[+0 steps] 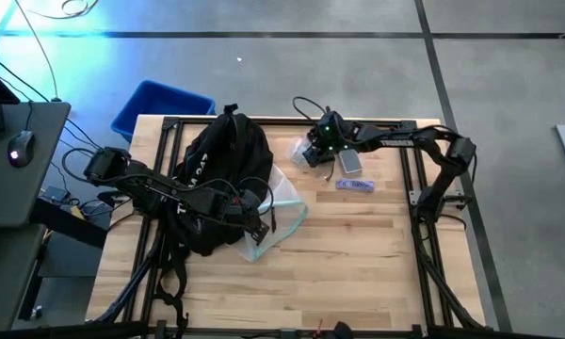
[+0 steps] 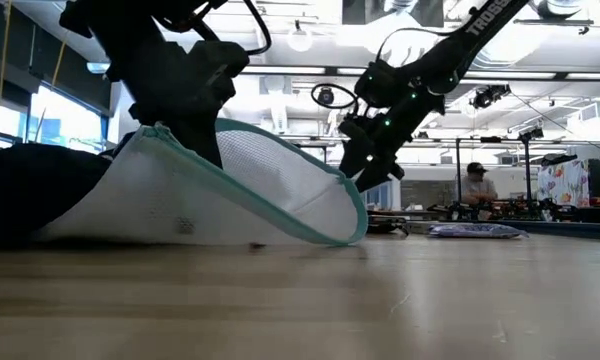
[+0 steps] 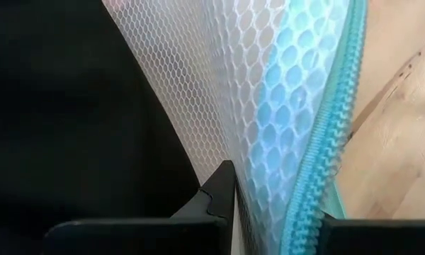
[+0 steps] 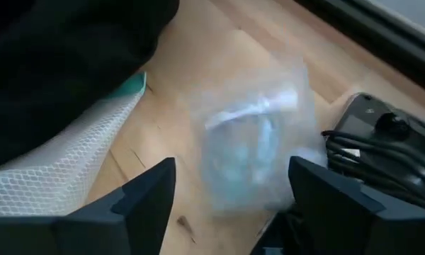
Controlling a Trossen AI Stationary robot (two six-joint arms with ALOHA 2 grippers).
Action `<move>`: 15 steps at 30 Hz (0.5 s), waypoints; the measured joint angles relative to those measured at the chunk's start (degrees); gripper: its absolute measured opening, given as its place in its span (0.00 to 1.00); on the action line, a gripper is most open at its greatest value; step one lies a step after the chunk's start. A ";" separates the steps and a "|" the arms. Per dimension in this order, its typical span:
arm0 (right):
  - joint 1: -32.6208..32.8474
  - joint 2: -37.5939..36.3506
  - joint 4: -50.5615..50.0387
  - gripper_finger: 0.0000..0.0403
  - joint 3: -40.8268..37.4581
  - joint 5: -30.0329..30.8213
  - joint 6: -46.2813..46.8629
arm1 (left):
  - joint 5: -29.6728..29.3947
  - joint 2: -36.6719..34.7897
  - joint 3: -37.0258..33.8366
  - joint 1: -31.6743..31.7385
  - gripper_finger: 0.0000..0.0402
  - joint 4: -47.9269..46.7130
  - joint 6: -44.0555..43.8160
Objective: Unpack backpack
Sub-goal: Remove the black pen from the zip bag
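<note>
With the large black fabric backpack (image 1: 217,179) lying at the table's left, a white mesh pouch with teal zipper (image 1: 281,212) is pinched by the closed left gripper (image 1: 254,226), while a clear plastic bag (image 4: 258,149) lies under the spread right gripper (image 4: 230,195), so grasping it seems next.

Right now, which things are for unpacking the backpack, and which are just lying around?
For the job:
- big black fabric backpack
- white mesh pouch with teal zipper, pinched by the left end effector
- clear plastic bag, under the open right end effector

Lying about:
- blue plastic bin
- computer mouse
</note>
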 joint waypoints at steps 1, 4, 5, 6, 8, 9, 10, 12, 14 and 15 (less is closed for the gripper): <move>0.22 -0.63 -0.08 0.65 0.00 0.51 0.05 | -0.12 0.00 0.00 0.00 0.00 -0.02 -0.10; 1.25 -2.92 -0.97 0.64 0.00 4.69 0.60 | -0.17 0.00 0.00 0.00 0.00 -0.02 -0.12; 1.77 -3.65 -1.24 0.64 0.00 6.12 0.66 | -0.18 0.00 0.00 0.00 0.00 -0.02 -0.13; 2.23 -4.47 -1.34 0.64 0.00 6.96 0.67 | -0.19 0.00 0.00 0.00 0.00 -0.02 -0.13; 3.49 -6.40 -1.75 0.63 0.00 6.87 0.68 | -0.20 0.00 0.00 0.00 0.00 -0.04 -0.13; 4.33 -7.50 -1.84 0.63 0.02 6.28 0.66 | -0.20 0.00 0.00 0.00 0.00 -0.02 -0.13; 5.58 -8.50 -2.09 0.63 0.02 5.64 0.50 | -0.20 0.00 0.00 0.00 0.00 -0.04 -0.13; 8.84 -10.50 -2.97 0.63 0.02 3.24 0.18 | -0.20 0.00 0.00 0.00 0.00 -0.02 -0.13; 13.32 -12.05 -4.40 0.63 0.02 0.28 0.04 | -0.20 0.00 0.00 0.00 0.00 0.11 -0.04; 16.01 -12.56 -5.26 0.63 0.04 -0.90 0.02 | -0.20 0.00 0.00 0.00 0.00 0.30 0.33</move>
